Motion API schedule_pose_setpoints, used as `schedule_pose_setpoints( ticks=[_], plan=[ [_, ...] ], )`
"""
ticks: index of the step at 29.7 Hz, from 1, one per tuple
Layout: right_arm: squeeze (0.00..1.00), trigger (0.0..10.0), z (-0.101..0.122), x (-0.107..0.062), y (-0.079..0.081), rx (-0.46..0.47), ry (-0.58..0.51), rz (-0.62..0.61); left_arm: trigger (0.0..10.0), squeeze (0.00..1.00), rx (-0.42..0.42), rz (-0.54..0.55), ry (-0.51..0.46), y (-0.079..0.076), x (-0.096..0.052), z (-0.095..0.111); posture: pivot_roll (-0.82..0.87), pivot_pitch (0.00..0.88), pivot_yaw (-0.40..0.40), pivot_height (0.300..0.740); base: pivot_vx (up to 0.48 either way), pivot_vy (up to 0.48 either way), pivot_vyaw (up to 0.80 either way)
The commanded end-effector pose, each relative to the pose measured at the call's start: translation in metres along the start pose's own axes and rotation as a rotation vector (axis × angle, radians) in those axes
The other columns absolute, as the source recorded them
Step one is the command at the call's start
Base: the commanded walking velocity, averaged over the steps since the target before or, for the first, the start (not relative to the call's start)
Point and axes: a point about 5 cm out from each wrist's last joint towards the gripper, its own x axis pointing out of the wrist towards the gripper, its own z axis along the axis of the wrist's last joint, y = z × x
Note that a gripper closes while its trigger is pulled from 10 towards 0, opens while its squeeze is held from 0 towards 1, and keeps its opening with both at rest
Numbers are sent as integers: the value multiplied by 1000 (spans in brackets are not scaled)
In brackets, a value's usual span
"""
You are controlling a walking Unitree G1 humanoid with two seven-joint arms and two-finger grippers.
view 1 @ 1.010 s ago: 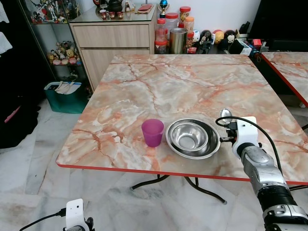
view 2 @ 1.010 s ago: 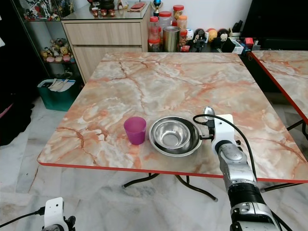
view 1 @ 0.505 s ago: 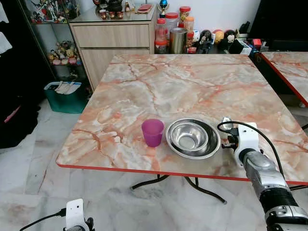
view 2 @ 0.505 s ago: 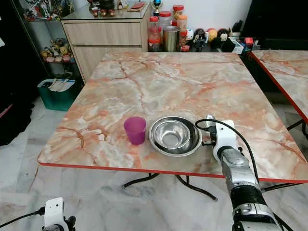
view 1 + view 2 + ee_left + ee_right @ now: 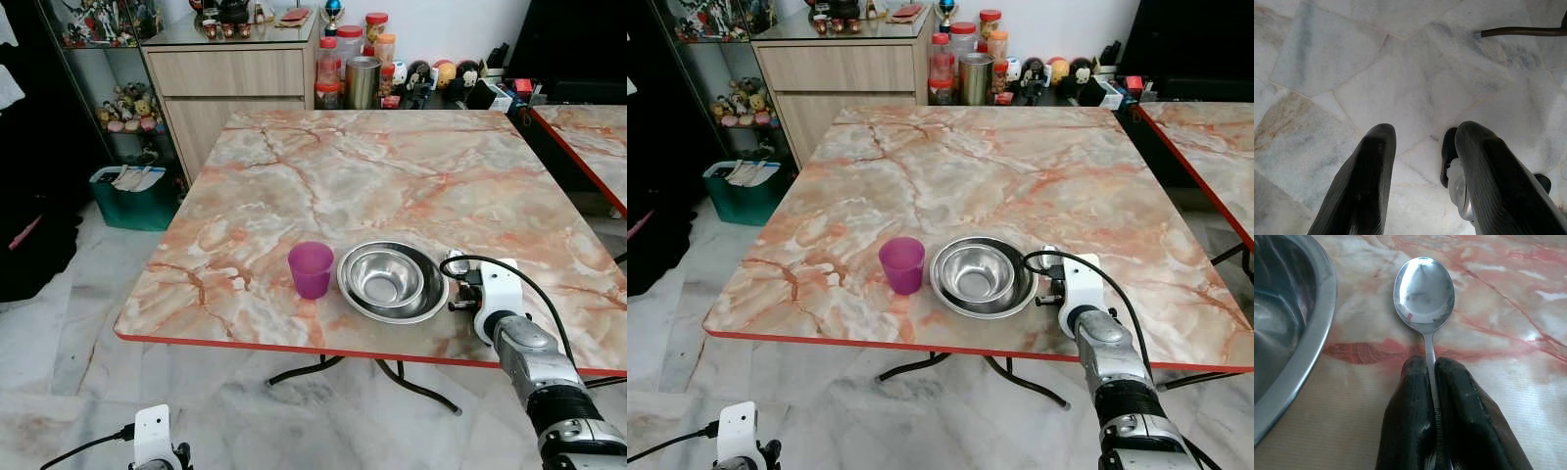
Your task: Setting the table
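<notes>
A shiny steel bowl (image 5: 392, 281) sits near the front edge of a square table (image 5: 323, 166) with a pink and cream marble-pattern top and a thin red rim; a smaller steel bowl is nested inside it, and nothing else can be seen within. Just to the bowl's left, almost touching it, stands a purple plastic cup (image 5: 311, 269), upright, its contents not visible. Just beside the bowl's right rim, the right gripper (image 5: 1432, 382) has its two black fingers pinched together on the handle of a steel spoon (image 5: 1424, 291), whose rounded end lies low over or on the tabletop, close to the bowl but apart from it. The silver right arm reaches in from the lower right with a black cable looping over its white wrist housing. The left gripper (image 5: 1422, 166) hangs idle below table height, fingers spread and holding nothing, above a pale marble-tile floor (image 5: 1376, 73). Beyond the table's far edge stands a light wooden cabinet (image 5: 227, 83), beside it a cluster of red-lidded jars and a metal tin (image 5: 362, 81), then small figurines along the wall. A green bin (image 5: 137, 196) sits on the floor at the left, and a second similar table (image 5: 588, 137) shows at the right edge.
</notes>
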Motion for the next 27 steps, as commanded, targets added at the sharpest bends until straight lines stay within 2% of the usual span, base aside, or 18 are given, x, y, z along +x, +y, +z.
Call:
schedule_pose_setpoints(
  ticks=[1,6,8,9,10,11,20,25,26,27],
  plan=[
    [0,10000,5,2,3,-9,-14,12,10000,0,-9,-5,6,-1,0,2,29,0,37,740,0,0,0],
    [0,10000,6,3,5,-10,-17,19,10000,0,-10,-5,4,-1,1,2,31,0,36,740,0,0,0],
    [165,10000,6,3,6,-10,-18,22,10000,0,-10,-5,3,-2,1,3,32,0,36,740,0,0,0],
    [475,10000,6,3,6,-11,-19,22,10000,0,-10,-5,3,-2,1,3,32,0,36,740,0,0,0],
    [584,10000,6,3,6,-11,-20,23,10000,0,-9,-4,3,-2,1,3,31,0,36,740,0,0,0],
    [608,10000,6,3,7,-12,-20,24,10000,0,-9,-4,3,-2,1,3,31,0,37,740,0,0,0],
    [604,10000,4,3,7,-12,-18,23,10000,0,-9,-6,3,-2,1,3,31,0,36,740,0,0,0],
    [561,10000,8,3,7,-16,-33,18,10000,0,-10,-8,1,-3,1,3,29,0,38,740,0,0,0],
    [459,10000,11,3,6,-24,-52,13,10000,0,-10,-8,0,-3,1,3,31,0,37,740,0,0,0],
    [59,10000,14,2,7,-27,-67,14,10000,0,-10,-8,0,-3,1,3,31,0,37,740,0,0,0]
  ],
)
